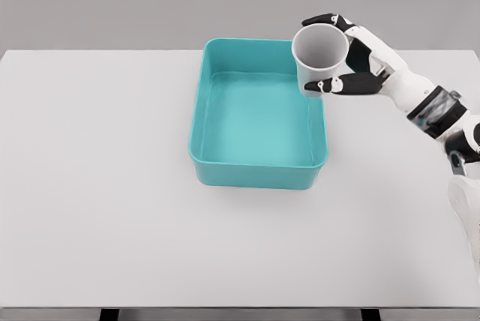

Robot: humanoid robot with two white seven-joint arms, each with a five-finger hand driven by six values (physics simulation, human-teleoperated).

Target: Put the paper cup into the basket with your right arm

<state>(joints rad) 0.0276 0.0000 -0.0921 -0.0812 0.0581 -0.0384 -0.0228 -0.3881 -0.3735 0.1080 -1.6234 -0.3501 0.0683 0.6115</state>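
Note:
A white paper cup [318, 52] is held in the air above the far right corner of the teal basket [259, 175], its mouth tilted toward the camera. My right hand [346, 57] is shut on the cup, with black-tipped fingers [322, 19] above it and the thumb below it. The basket is a rectangular tub standing on the white table [97, 186], and its inside is bare. The right arm comes in from the right edge. No left arm shows.
The table's front edge runs along the bottom of the picture, and a grey wall stands behind its far edge.

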